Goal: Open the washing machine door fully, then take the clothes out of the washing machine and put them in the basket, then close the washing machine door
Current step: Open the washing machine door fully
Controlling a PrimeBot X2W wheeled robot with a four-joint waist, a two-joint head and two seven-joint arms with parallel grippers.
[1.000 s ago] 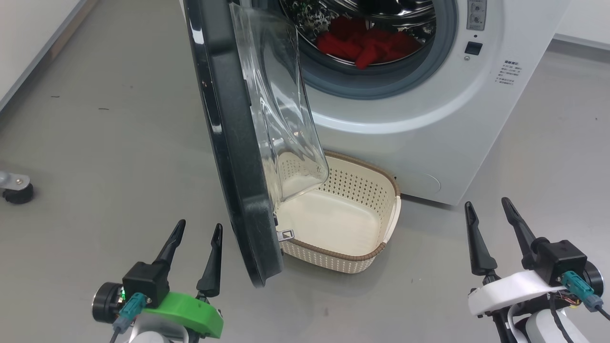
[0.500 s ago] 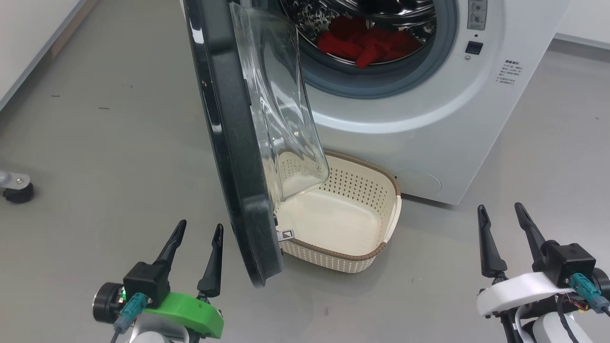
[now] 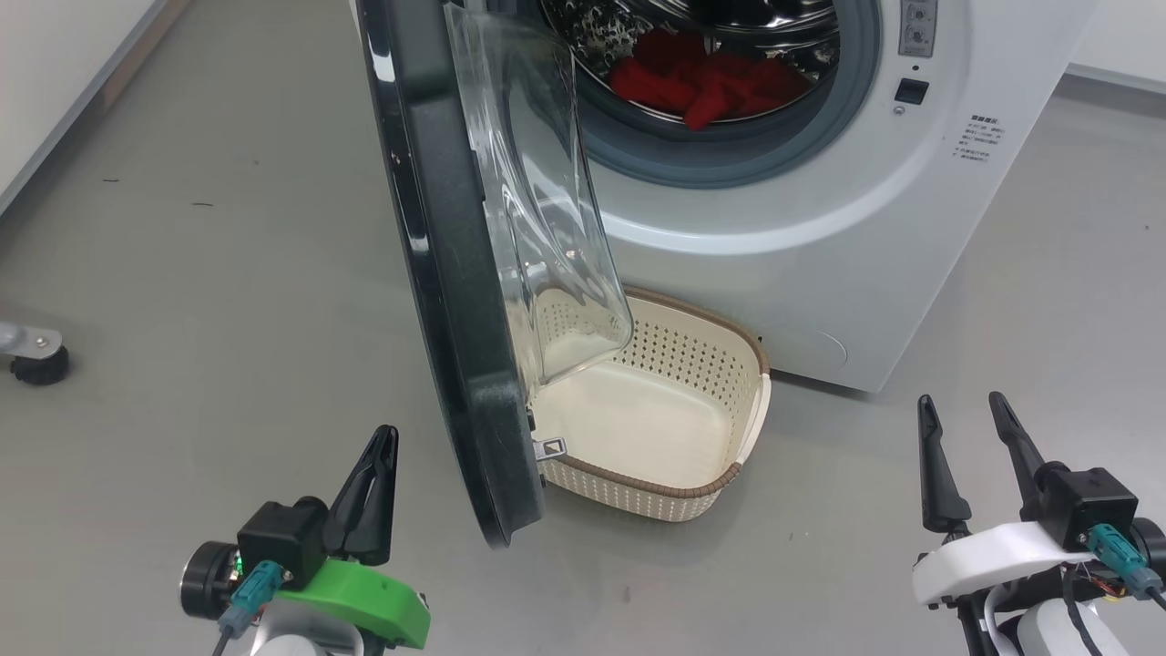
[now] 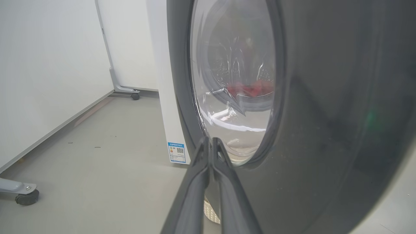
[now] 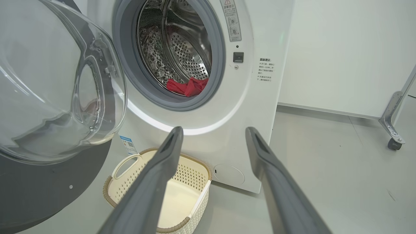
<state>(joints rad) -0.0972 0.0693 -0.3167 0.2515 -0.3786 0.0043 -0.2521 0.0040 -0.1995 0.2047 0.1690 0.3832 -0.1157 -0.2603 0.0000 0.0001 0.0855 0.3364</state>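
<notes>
One washing machine has its one door swung out, one red heap of clothes in its drum and one basket at its foot. Of the two grippers before the machine, the left gripper has fingers pressed together on nothing and the right gripper is spread.

glossy black washing machine door, clear window; red clothes; white washing machine, grey gasket; cream perforated basket, brown woven rim; grey floor.
</notes>
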